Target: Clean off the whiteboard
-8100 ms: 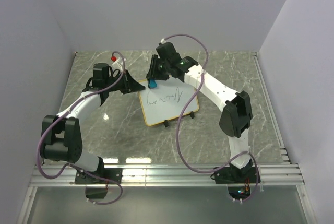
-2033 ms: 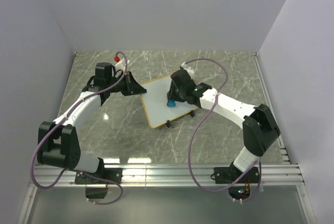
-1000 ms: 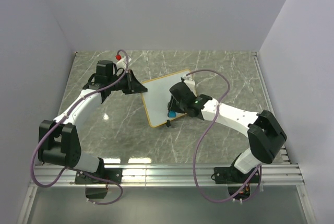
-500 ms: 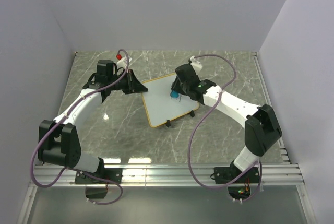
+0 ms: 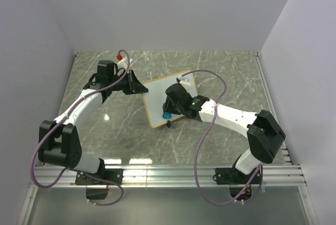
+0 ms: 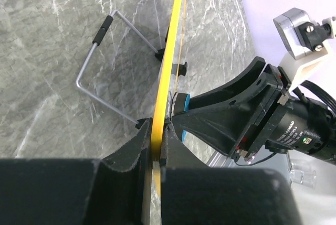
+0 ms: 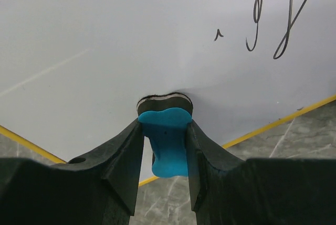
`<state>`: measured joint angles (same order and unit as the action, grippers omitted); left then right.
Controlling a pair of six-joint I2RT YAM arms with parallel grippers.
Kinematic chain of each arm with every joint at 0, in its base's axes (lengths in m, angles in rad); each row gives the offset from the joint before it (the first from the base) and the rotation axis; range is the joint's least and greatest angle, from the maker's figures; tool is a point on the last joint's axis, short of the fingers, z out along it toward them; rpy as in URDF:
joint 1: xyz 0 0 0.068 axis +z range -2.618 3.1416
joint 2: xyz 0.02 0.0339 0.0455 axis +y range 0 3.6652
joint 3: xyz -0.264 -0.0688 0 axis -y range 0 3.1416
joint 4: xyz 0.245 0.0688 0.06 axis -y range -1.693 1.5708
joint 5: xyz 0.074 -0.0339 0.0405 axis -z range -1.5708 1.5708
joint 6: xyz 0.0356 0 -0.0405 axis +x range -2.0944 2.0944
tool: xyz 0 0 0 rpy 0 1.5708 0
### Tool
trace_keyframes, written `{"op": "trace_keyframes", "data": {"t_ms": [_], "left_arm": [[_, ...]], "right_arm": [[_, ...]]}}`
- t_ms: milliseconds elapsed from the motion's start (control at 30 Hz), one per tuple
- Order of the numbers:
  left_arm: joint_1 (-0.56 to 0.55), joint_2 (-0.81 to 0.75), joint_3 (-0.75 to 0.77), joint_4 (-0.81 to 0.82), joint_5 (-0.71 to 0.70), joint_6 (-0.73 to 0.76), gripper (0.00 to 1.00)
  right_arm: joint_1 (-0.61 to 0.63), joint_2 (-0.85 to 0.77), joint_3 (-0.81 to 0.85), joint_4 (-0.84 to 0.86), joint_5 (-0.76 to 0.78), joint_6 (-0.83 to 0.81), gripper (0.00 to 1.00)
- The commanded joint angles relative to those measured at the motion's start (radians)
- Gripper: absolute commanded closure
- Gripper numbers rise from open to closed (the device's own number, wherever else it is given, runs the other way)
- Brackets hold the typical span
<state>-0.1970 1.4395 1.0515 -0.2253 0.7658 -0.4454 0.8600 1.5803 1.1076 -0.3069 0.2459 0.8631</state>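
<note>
Now, left jaws tight on the whiteboard [image 5: 157, 99] rim, right jaws tight on the eraser [image 7: 167, 146], seemingly by the near rim.

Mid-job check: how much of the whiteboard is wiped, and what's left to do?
Done: most of the whiteboard looks blank white in the right wrist view. In hand: the left tool clamps the board's frame edge, and the right tool presses the blue eraser against the surface near the frame. Left: a few black strokes off to one side of the eraser remain to be wiped.
</note>
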Motion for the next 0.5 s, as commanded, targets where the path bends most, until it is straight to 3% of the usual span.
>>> {"op": "trace_keyframes", "data": {"t_ms": [0, 267, 467], "left_arm": [[-0.009, 0.007, 0.012, 0.004, -0.025, 0.025, 1.0], [-0.009, 0.001, 0.024, -0.017, -0.029, 0.036, 1.0], [-0.009, 0.004, 0.031, -0.031, -0.033, 0.048, 1.0]], "right_arm": [[-0.013, 0.001, -0.008, -0.001, -0.013, 0.01, 1.0], [-0.251, 0.047, 0.046, 0.005, -0.025, 0.005, 1.0], [-0.285, 0.064, 0.023, 0.002, -0.031, -0.026, 1.0]]}}
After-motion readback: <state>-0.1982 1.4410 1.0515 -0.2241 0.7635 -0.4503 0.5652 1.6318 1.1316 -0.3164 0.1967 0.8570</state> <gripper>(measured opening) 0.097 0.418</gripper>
